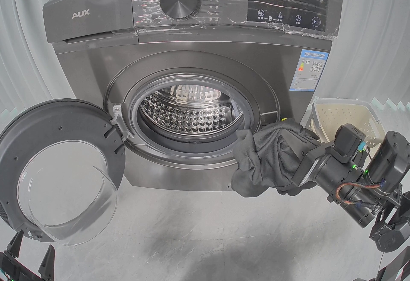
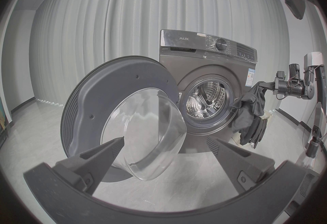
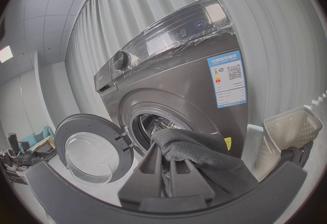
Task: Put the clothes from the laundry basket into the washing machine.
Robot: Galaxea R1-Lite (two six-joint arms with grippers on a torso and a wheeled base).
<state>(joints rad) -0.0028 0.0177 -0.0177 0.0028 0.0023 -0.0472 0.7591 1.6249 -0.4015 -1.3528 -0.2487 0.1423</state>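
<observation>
R hand point(image 3: 164, 160) pinched on dark garment point(image 1: 265, 158), long axis vert., hanging down beside w/m drum opening point(image 1: 188, 113).

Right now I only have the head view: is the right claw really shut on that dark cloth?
Observer: Yes, the right wrist view shows the right claw shut on the cloth.
Operator: How low does it hang?
Observer: In the left wrist view it trails below the drum opening, all outside.
Operator: Anything left at the basket?
Observer: Another dark piece shows at the basket's near side.
</observation>
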